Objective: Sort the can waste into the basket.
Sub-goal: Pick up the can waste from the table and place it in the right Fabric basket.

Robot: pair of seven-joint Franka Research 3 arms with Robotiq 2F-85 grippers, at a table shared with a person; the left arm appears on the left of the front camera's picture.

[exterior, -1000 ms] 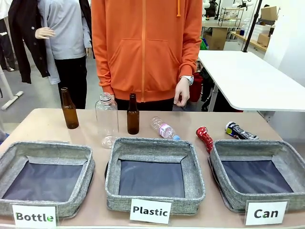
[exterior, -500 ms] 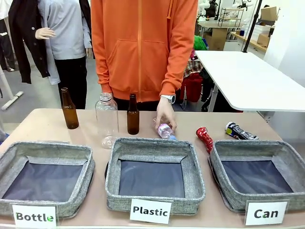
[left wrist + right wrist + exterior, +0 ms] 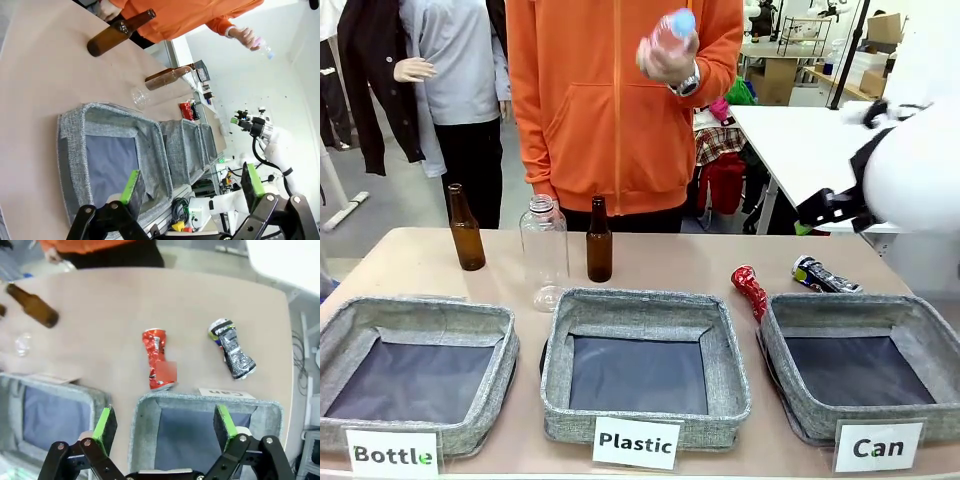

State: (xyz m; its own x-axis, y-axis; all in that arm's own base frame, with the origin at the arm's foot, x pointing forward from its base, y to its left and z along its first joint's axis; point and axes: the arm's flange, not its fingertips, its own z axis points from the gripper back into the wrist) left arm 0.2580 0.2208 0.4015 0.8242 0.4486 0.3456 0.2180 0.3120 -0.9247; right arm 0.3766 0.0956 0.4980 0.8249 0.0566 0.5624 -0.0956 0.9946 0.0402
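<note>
Left gripper (image 3: 192, 182) and right gripper (image 3: 165, 422) both gape, empty. From the right: red can (image 3: 154, 347) twelve o'clock, silver can (image 3: 231, 347) one o'clock.

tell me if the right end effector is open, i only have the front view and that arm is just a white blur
Observer: Yes. The right wrist view shows the right end effector open, jaws wide apart, nothing between them.
Operator: what's it aimed at
Observer: The can basket sits between its fingers. The red can and the silver and black can lie on the table just beyond the rim.
Operator: and the left one
Observer: The left end effector is open too and holds nothing, looking out across the table and the baskets.
</note>
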